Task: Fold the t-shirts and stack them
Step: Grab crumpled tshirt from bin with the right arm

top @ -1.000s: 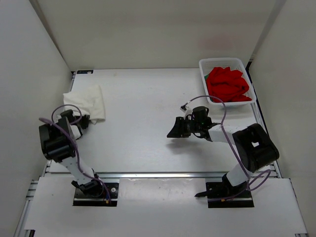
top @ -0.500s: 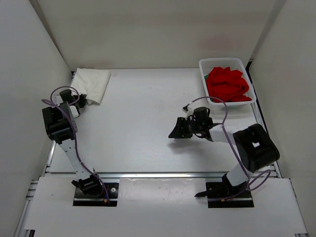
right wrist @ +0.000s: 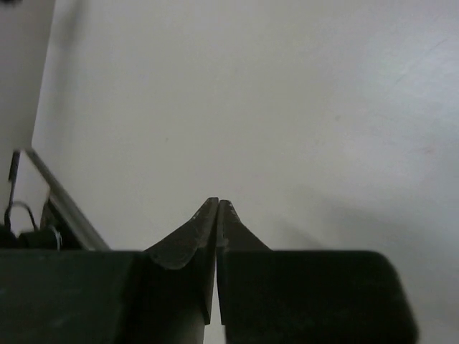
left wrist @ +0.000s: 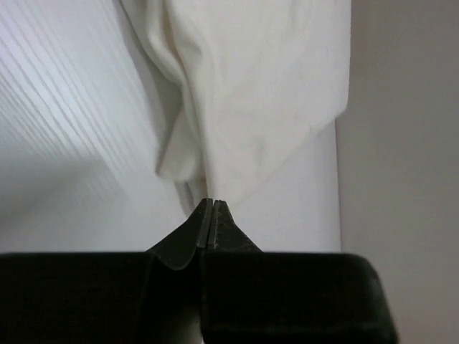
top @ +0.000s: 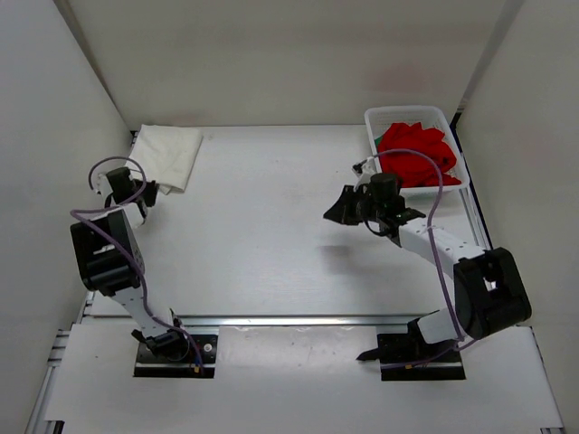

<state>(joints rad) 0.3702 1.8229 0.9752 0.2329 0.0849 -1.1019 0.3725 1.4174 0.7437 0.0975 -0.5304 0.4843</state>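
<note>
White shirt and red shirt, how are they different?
The white shirt lies folded on the table; the red shirt is scrunched up. The white shirt sits far left, the red shirt in the basket far right. Both are plain cloth.

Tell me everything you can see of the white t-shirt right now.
The white t-shirt is soft, plain cloth, folded into a rough rectangle with loose creases. It lies flat in the far left corner of the table, beside the side wall. The left tool, jaws shut, hovers just by its near edge. Nothing touches it.
</note>
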